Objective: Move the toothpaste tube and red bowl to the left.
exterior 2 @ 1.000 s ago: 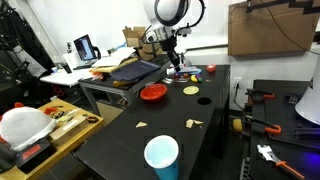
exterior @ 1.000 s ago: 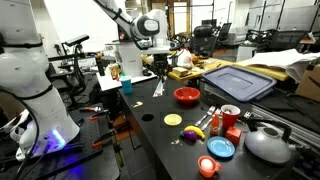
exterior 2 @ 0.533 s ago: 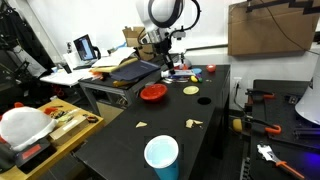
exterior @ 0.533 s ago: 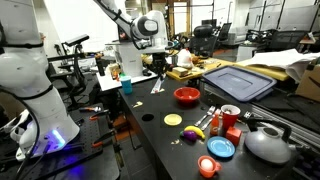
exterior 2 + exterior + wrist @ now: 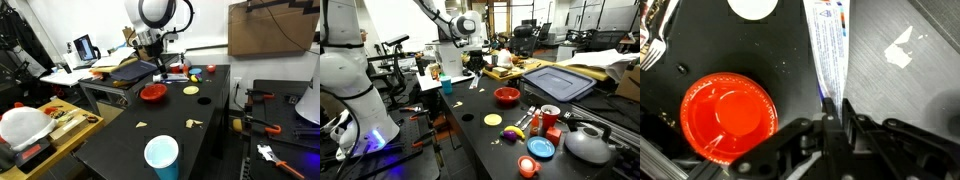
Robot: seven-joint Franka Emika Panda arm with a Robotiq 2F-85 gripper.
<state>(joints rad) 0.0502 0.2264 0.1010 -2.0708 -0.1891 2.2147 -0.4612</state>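
Note:
My gripper is shut on the end of the toothpaste tube, a long flat white tube with red and blue print, and holds it hanging above the black table. The tube also shows under the gripper in both exterior views. The red bowl stands on the table below and beside the gripper; it also shows in an exterior view and in the wrist view, to the left of the tube.
A yellow disc, a banana, a blue plate, a small orange-red cup, a red cup and a metal kettle lie on the table. A blue cup stands near an edge. A grey bin lid lies behind.
My gripper has moved with the toothpaste tube towards the blue cup.

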